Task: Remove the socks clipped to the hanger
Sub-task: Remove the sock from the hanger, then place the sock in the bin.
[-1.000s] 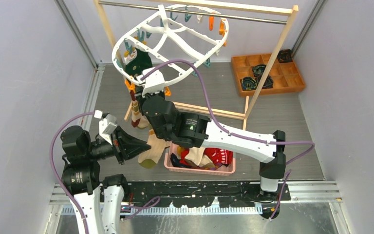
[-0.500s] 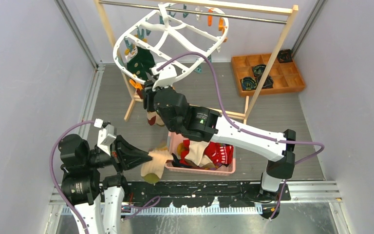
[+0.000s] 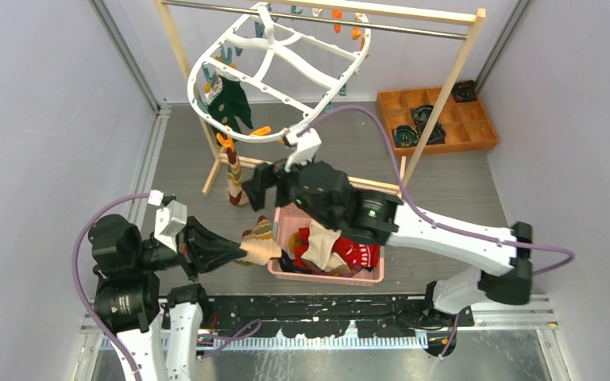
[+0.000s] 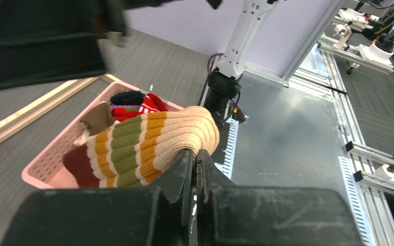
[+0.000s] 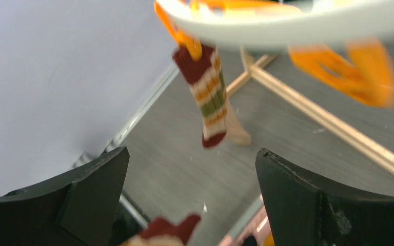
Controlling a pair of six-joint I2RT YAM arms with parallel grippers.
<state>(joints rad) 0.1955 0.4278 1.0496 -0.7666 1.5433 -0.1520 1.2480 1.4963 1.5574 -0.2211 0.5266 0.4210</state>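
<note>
1. Black jaws of the left gripper (image 4: 195, 156) are clenching a ribbed striped sock (image 4: 149, 138), beige with orange and green bands. The sock is drooping over the left end of the pink basket (image 4: 41, 166).
2. The right gripper (image 5: 192, 200) is holding its jaws spread wide and grasping nothing, up between the basket and the low rim of the white hanger (image 3: 286, 51).
3. Just ahead of those jaws, a hanging sock (image 5: 210, 97) banded red, beige and orange is dangling from an orange clip (image 5: 182, 33) on that rim.
4. The hanger is hanging tilted from the wooden rack (image 3: 445, 95), and a dark green sock (image 3: 229, 101) is clipped at its left side.
5. A heap of loose socks (image 3: 330, 250) is lying in the basket, and an orange tray (image 3: 445, 145) is sitting on the tabletop (image 3: 167, 182) at the far right.
</note>
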